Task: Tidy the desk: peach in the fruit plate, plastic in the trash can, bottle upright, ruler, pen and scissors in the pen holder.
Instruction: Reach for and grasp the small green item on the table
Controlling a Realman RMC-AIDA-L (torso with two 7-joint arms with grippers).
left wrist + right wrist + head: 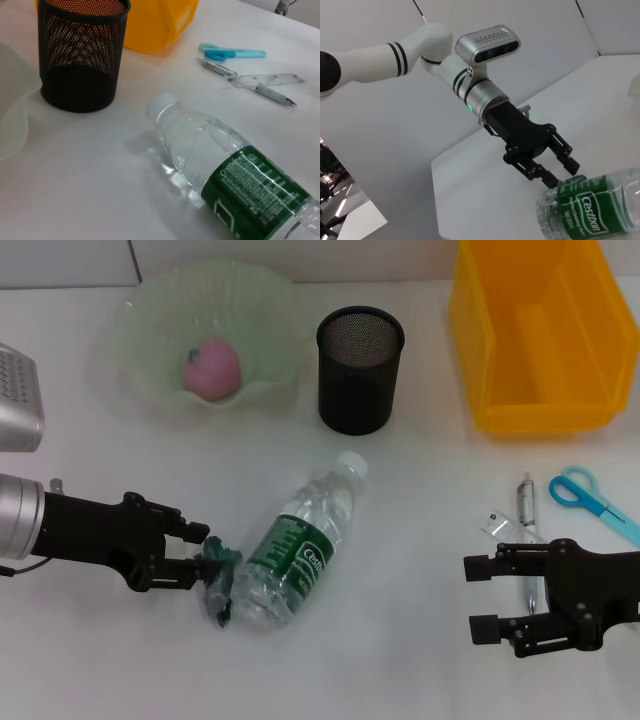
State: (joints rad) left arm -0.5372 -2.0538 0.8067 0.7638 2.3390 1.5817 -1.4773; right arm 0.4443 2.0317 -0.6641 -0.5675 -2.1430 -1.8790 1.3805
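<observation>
Green plastic (217, 570) sits at the left tool's open fingers, touching the toppled bottle (296, 548).

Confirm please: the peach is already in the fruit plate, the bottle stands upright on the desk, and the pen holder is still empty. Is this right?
One thing is wrong. The bottle does not stand upright; it lies on its side on the desk, as the head view shows. The rest holds: the peach is in the fruit plate, and the pen holder is empty.

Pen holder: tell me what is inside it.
The black mesh pen holder shows only dark mesh walls from the head view; no pen, ruler or scissors stick out. Its floor is hidden in shadow, so a small item there cannot be ruled out.
</observation>
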